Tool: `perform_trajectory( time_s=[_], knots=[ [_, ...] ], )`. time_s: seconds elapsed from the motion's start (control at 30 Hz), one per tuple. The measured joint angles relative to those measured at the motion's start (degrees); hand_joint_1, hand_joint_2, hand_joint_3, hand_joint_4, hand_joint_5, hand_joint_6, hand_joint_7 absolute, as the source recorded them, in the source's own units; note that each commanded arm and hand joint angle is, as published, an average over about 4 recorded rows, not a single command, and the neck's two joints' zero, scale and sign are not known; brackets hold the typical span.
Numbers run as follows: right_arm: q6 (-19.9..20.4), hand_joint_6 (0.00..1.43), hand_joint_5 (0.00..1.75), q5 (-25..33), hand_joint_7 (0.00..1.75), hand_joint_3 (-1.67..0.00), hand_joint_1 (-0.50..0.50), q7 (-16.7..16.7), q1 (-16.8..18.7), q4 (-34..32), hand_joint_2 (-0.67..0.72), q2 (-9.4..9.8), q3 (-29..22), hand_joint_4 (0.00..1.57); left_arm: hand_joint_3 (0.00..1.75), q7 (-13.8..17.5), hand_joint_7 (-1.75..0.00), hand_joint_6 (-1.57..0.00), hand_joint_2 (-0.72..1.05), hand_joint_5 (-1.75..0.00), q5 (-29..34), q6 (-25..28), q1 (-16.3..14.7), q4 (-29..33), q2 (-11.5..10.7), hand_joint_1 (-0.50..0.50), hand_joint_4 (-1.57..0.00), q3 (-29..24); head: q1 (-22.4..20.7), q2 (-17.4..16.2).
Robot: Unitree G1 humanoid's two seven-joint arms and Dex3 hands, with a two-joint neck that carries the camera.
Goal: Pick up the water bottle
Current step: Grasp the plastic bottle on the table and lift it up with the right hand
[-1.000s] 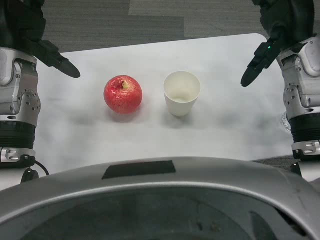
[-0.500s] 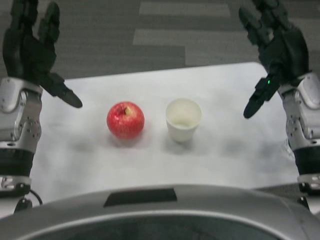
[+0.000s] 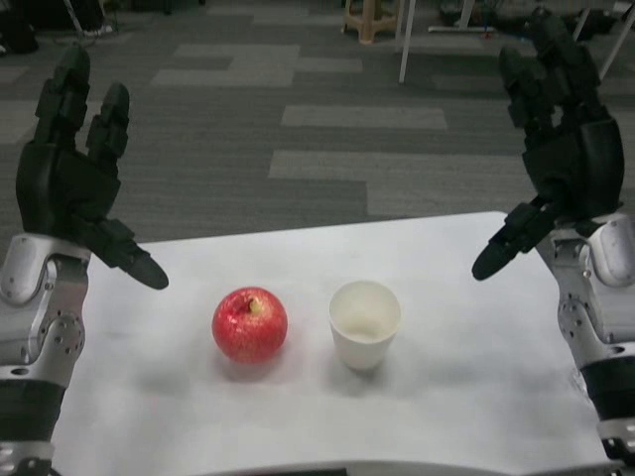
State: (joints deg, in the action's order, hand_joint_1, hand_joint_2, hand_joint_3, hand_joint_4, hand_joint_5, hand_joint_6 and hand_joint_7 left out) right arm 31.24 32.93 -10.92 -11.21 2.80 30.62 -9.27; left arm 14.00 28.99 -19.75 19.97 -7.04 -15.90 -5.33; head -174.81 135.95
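Observation:
No water bottle shows in the head view. My left hand [image 3: 74,178] is raised above the table's left side, fingers spread and holding nothing. My right hand [image 3: 556,149] is raised above the table's right side, likewise spread and empty. Between them on the white table [image 3: 466,397] sit a red apple [image 3: 249,324] and a white paper cup [image 3: 364,323], side by side and apart from both hands.
Grey carpeted floor stretches beyond the table's far edge. Legs of a stool [image 3: 375,20] and of other furniture stand far back in the room.
The camera has tilted up, so the whole picture has shifted down and the floor beyond the table shows. Both hands stay raised and spread. The apple and cup have not moved on the table.

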Motion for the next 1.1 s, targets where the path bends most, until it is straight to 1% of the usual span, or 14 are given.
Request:
perform_trajectory(
  time_s=[0.07, 0.17, 0.4, 0.63, 0.73, 0.93, 1.03, 1.1],
  knots=[
    [0.0, 0.00, 0.00, 0.0, 0.14, 0.00, -0.46, 0.1, -0.3, 0.2, 0.60, 0.00, 0.3, 0.00, 0.09, 0.0, 0.00, 0.00, -0.72, 0.00, 0.0, -0.1, 0.4, 0.1, 0.0, -0.50, 0.00, -0.2, 0.0, 1.6],
    [0.1, 0.00, 0.00, 0.0, 0.14, 0.00, -0.46, 0.2, -0.6, 0.4, 0.60, 0.01, 0.6, 0.00, 0.09, 0.0, -0.05, 0.00, -0.72, 0.00, 0.0, -0.1, 0.7, 0.2, 0.0, -0.50, 0.00, -0.5, 0.1, 3.9],
    [0.2, 0.00, 0.00, 0.0, 0.14, 0.00, -0.46, 0.2, -1.1, 0.4, 0.60, 0.01, 0.9, 0.00, 0.09, 0.0, -0.05, 0.00, -0.72, 0.00, 0.0, -0.1, 0.8, 0.2, 0.0, -0.50, 0.00, -0.7, -0.3, 7.0],
    [0.7, 0.00, 0.00, 0.0, 0.14, 0.00, -0.46, 0.2, -1.4, 0.0, 0.60, 0.01, 0.9, 0.00, 0.09, 0.0, -0.03, 0.00, -0.72, 0.00, 0.0, -0.1, 0.8, 0.6, -0.1, -0.50, 0.00, -0.9, -0.8, 7.9],
    [0.9, 0.00, 0.00, 0.0, 0.14, 0.00, -0.46, 0.3, -1.4, -0.4, 0.60, 0.01, 1.1, 0.00, 0.09, 0.0, -0.07, 0.00, -0.72, 0.00, 0.1, -0.1, 0.8, 1.3, -0.1, -0.50, 0.00, -1.0, -1.1, 8.1],
    [1.6, 0.00, 0.00, 0.2, 0.14, 0.00, -0.46, 0.3, -1.4, -0.7, 0.60, 0.12, 1.2, 0.00, 0.09, 0.0, 0.00, 0.00, -0.72, 0.00, 0.1, -0.4, 0.6, 3.1, -0.1, -0.50, 0.00, -1.7, -1.6, 8.1],
    [1.8, 0.00, 0.00, 0.2, 0.14, 0.00, -0.46, 0.4, -1.4, -0.9, 0.60, 0.15, 1.4, 0.00, 0.09, -0.1, 0.00, 0.00, -0.72, 0.00, 0.2, -0.4, 0.2, 3.5, -0.1, -0.50, 0.00, -2.0, -1.6, 8.1],
    [1.9, 0.00, 0.00, 0.3, 0.14, 0.00, -0.46, 0.4, -1.4, -1.1, 0.60, 0.15, 1.5, 0.00, 0.09, -0.1, -0.03, 0.00, -0.72, 0.00, 0.2, -0.4, 0.1, 3.8, -0.1, -0.50, 0.00, -2.2, -1.6, 8.0]
  ],
)
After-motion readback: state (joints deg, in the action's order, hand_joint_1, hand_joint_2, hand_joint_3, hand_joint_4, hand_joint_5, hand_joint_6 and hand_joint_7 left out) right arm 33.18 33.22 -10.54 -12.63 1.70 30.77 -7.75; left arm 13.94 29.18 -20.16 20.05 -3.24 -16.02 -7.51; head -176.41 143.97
